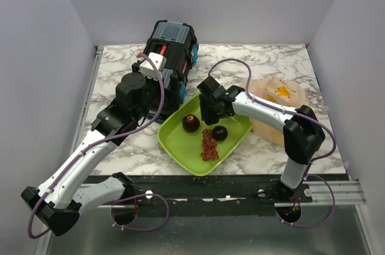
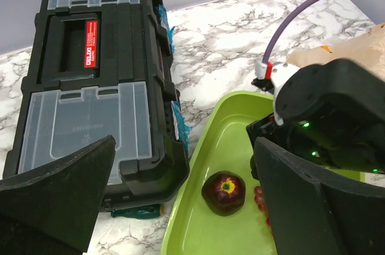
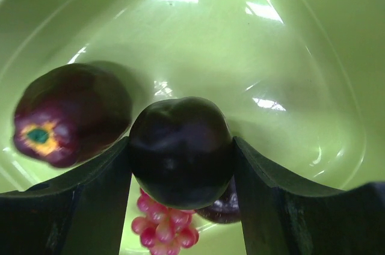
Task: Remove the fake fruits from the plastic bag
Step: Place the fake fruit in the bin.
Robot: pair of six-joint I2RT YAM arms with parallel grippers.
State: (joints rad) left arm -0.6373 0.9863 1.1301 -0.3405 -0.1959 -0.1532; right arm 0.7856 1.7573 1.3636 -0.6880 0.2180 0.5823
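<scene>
My right gripper (image 1: 210, 112) hangs over the lime-green tray (image 1: 179, 145), shut on a dark maroon round fruit (image 3: 180, 147) held above the tray floor (image 3: 210, 38). Below it lie the red grape bunch (image 3: 162, 226), a maroon fruit with a yellow-green calyx (image 3: 63, 116) and another maroon one (image 3: 224, 210). From above I see two maroon fruits (image 1: 191, 122) (image 1: 220, 133) and the grapes (image 1: 209, 145) in the tray. The peach-orange plastic bag (image 1: 278, 106) lies right of the tray with a yellow-orange fruit (image 1: 281, 91) showing through. My left gripper (image 2: 183, 147) is open and empty, between toolbox and tray.
A black toolbox (image 1: 171, 50) with clear lid panels stands at the back, touching the tray's left corner; it fills the left of the left wrist view (image 2: 90, 86). The right arm's wrist (image 2: 331, 116) sits close to my left gripper. Grey walls enclose the marble table.
</scene>
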